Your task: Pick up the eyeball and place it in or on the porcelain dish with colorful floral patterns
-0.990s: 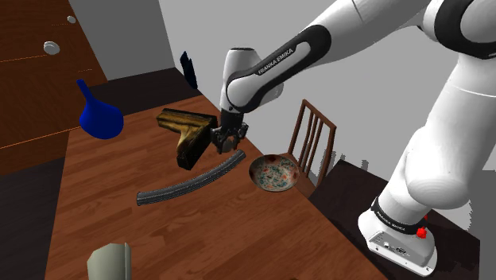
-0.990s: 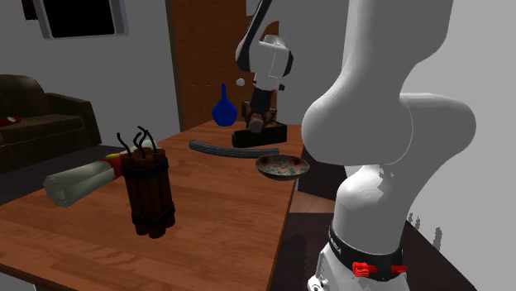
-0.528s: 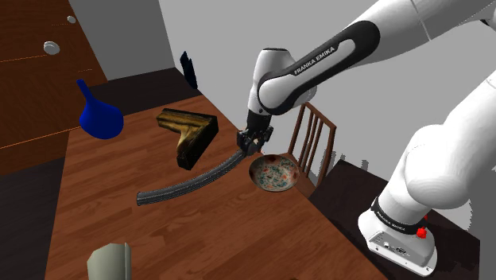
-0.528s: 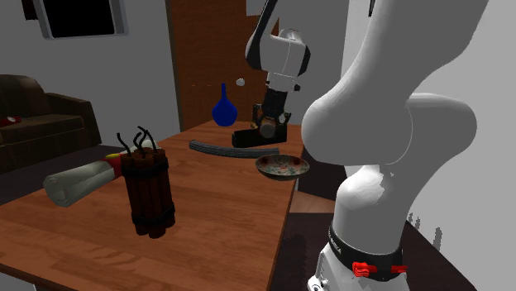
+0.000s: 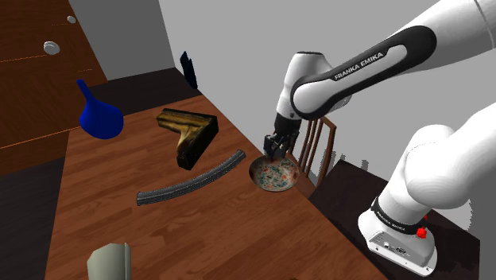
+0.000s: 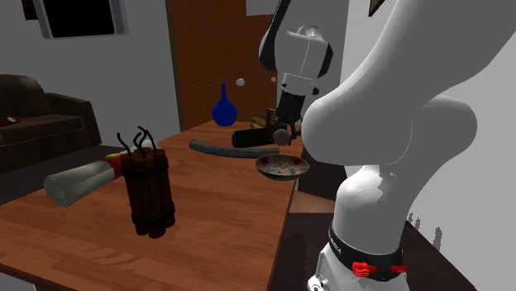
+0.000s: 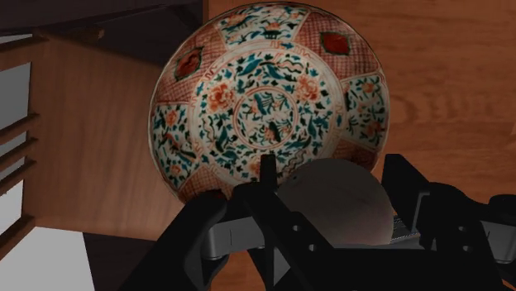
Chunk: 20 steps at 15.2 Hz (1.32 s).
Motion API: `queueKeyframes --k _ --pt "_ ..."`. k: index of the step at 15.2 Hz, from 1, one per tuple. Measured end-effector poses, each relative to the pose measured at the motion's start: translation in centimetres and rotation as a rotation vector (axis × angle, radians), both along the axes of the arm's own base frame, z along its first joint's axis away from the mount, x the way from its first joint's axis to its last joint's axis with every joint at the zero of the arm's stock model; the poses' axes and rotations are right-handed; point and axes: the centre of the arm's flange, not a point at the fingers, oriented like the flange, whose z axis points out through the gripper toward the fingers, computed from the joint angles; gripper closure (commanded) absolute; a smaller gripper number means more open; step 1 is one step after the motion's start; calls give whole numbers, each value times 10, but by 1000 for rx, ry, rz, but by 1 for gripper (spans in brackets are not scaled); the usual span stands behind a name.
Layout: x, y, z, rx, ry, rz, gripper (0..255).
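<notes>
Room: grey walls, brown wooden panelling behind the far end of the worktop, a dark sofa (image 6: 33, 107) off at the second exterior view's left.
Worktop: brown wood grain (image 5: 215, 231), long, running away from the stand (image 5: 397, 232).
Arm: white with dark joints (image 5: 358, 68), reaching from the stand across the worktop's edge and bending down toward the dish.
Chair: brown wood, slatted back (image 5: 316, 137), just beyond the worktop's edge, behind the dish in the shoulder view.
L-shaped block: dark with a gold top (image 5: 188, 134), lying flat near the middle of the worktop.
Curved strip: dark grey, long and thin (image 5: 191, 179), between the L-shaped block and the dish.
Blue flask: round-bellied with a narrow neck (image 5: 99, 118), well apart from the dish at the far end.
Stick bundle: dark red, bound with bands, wires at its top (image 6: 149, 192), upright beside a pale roll (image 6: 78, 182).
Dish: shallow, round, painted with red, teal and white floral panels (image 7: 265, 99), sitting near the worktop's edge.
Jaws: pinching the eyeball, black fingers (image 7: 409, 194) on either side of it, hanging just above the dish's rim.
Eyeball: pale grey ball (image 7: 335, 202), held in the air over the dish's edge, not touching the dish.
</notes>
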Motion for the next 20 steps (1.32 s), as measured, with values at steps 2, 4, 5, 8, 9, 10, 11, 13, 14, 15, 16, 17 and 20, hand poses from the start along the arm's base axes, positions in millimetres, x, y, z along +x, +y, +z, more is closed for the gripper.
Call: queueKeyframes --k 2,4,5,8,9,10,11,13,14,15,16,17,20 --pt "-3 -1 -9 0 0 0 255" --pt "-4 0 -19 0 0 0 255" --pt "-4 -1 -25 1 0 0 255" --pt "-3 -1 -41 1 1 0 255" --pt "-3 -1 -46 1 1 0 255" --pt "-4 -1 -51 1 1 0 255" --pt "-4 -2 -58 1 1 0 255" --pt "-4 -2 -62 0 0 0 255" --pt "-4 -2 -63 0 0 0 255" --pt "-4 -2 -63 0 0 0 255" --pt "-3 -2 -63 0 0 0 255" --pt "-3 -2 -64 0 0 0 255" --pt "-3 -2 -64 0 0 0 0"
